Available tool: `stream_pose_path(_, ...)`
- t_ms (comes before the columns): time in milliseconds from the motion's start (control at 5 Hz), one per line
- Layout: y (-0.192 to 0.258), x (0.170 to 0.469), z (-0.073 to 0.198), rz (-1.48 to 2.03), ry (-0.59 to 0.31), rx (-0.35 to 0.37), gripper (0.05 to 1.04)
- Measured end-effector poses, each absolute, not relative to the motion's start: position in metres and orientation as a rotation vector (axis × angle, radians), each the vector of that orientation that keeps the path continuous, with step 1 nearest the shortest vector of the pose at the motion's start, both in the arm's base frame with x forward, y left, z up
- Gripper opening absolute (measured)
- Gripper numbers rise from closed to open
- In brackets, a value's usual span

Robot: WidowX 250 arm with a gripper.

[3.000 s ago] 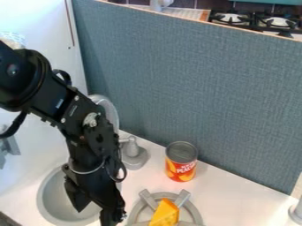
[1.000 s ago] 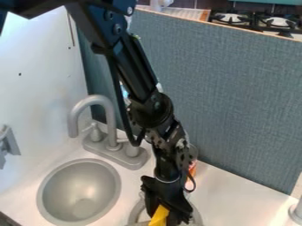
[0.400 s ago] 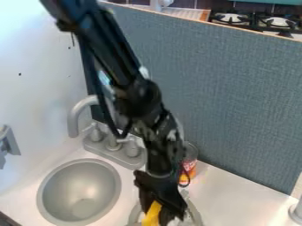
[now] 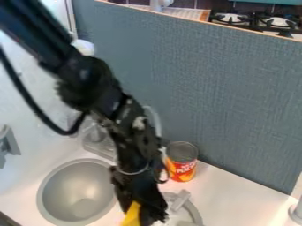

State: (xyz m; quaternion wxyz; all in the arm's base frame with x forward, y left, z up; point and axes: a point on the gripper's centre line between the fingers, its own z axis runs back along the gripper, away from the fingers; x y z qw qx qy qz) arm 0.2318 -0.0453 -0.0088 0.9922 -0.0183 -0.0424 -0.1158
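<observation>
"What did you have in the pincer?" my partner asked over the line.

"I had the gripper closed on a yellow wedge, its fingers parted only by the wedge's own thickness. It hung between the sink and the grey ring, well out from the back edge of the counter. I couldn't tell whether its lower end was clear of the counter."

"And how did that need handling?"

"With an even squeeze, I judged, since a tapered piece could slip out if I pinched too near its thin part. I wanted it high enough to clear the bars on the ring and the lip of the sink, with no twist at the wrist."

"Anything close to the arm?"

"The can stood upright near the counter's back edge, by the blue-grey panel. My wrist cable looked close to it, so any swing that way called for care. The faucet was partly behind the arm, so I judged that gap warily."
</observation>
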Motion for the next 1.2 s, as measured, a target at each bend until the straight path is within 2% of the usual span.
stream_pose_path(400, 0.006, 0.225, -0.032, -0.106, -0.064, -0.007, 0.595)
stream_pose_path(1000, 0.041, 0.211, -0.092, -0.055, 0.074, -0.079, 0.595)
stream_pose_path(1200, 0.041, 0.215, -0.102, -0.063, 0.066, -0.11, 0.595)
